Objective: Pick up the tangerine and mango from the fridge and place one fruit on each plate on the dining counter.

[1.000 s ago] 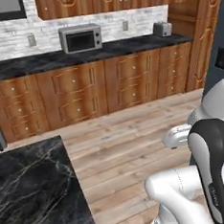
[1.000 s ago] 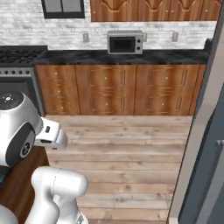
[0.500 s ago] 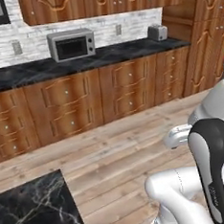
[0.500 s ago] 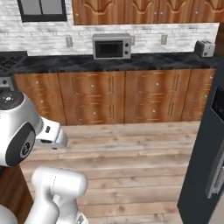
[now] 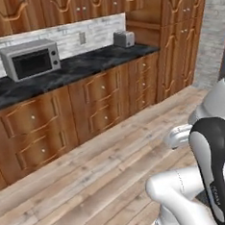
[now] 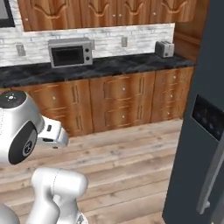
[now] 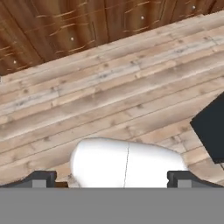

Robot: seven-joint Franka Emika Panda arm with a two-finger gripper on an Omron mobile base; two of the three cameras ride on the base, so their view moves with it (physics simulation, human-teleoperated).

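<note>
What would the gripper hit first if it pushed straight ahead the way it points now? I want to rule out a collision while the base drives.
Probably the wooden floor: the gripper looks down at bare planks, apart from the robot's own body.

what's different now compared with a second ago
The base has turned right, so the whole scene slid left: the marble counter left the left base view, and the fridge has come into the right base view, one door open. The microwave and toaster only shifted with the cameras. The arm's pose is unchanged; nothing grasped.
</note>
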